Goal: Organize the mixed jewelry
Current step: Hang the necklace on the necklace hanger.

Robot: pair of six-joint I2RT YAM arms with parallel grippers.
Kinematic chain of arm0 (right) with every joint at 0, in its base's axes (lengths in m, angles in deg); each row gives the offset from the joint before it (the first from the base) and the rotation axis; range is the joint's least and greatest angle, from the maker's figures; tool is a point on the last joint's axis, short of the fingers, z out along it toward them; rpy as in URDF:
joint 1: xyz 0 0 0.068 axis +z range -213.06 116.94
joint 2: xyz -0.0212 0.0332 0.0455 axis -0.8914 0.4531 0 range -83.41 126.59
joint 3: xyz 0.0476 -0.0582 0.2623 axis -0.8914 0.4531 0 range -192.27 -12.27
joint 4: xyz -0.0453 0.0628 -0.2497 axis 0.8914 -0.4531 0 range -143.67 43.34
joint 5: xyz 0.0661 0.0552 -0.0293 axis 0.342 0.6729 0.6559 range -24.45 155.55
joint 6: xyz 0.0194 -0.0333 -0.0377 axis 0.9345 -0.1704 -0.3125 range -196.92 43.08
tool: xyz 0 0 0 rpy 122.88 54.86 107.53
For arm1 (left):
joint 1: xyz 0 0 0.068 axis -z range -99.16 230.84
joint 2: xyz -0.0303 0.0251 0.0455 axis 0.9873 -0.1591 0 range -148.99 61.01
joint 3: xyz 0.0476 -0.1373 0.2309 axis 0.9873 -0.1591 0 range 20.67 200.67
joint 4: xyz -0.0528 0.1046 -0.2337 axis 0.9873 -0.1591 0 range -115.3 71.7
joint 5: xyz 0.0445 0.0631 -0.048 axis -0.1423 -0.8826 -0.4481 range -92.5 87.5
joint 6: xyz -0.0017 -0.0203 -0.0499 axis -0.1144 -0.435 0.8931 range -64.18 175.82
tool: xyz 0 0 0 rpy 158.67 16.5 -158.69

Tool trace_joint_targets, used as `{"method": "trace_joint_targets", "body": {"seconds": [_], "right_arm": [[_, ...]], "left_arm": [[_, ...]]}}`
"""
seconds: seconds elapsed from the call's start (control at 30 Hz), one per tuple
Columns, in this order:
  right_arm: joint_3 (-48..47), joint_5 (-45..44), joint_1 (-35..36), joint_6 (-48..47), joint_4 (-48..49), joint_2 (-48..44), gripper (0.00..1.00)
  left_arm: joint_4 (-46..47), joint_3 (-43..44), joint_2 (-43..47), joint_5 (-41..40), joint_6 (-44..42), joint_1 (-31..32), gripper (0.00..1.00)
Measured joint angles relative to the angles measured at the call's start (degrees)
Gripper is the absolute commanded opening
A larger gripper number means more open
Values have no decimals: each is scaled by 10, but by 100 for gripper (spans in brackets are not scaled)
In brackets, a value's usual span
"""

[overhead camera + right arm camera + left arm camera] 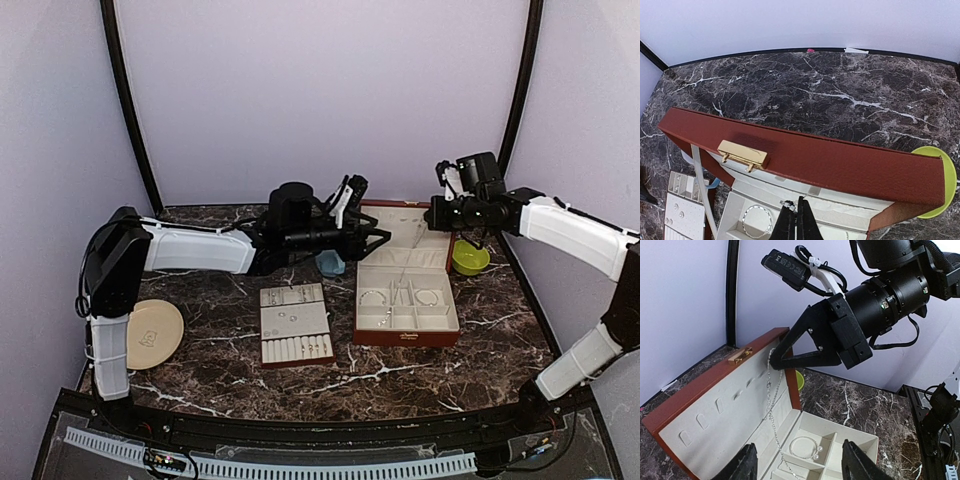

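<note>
In front of the raised lid of the red-brown box [405,338], the right claw [772,361] is pinching shut on the top end of one fine chain [771,395], which is hanging down the lid's cream lining. At the box's left side, the left claw [800,467] is standing open, gripping nothing. Two bangles [372,297] are lying in the box's compartments. One slotted tray [310,322] is sitting left of the box, one green bowl [470,260] right of it.

One box [405,338], one slotted tray [296,323], one green bowl [470,260], one tan plate [155,333], two bangles [373,297], one chain [771,405]
</note>
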Motion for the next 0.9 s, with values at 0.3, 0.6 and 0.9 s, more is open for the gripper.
{"method": "trace_joint_targets", "body": {"seconds": [0.3,0.6,0.9], "right_arm": [[0,-13,0,7,24,9,0],[0,-45,0,9,28,22,0],[0,-70,0,9,28,31,0]], "left_arm": [[-3,9,-26,4,21,0,59],[-3,9,-32,10,30,0,59],[-3,9,-33,10,31,0,59]]}}
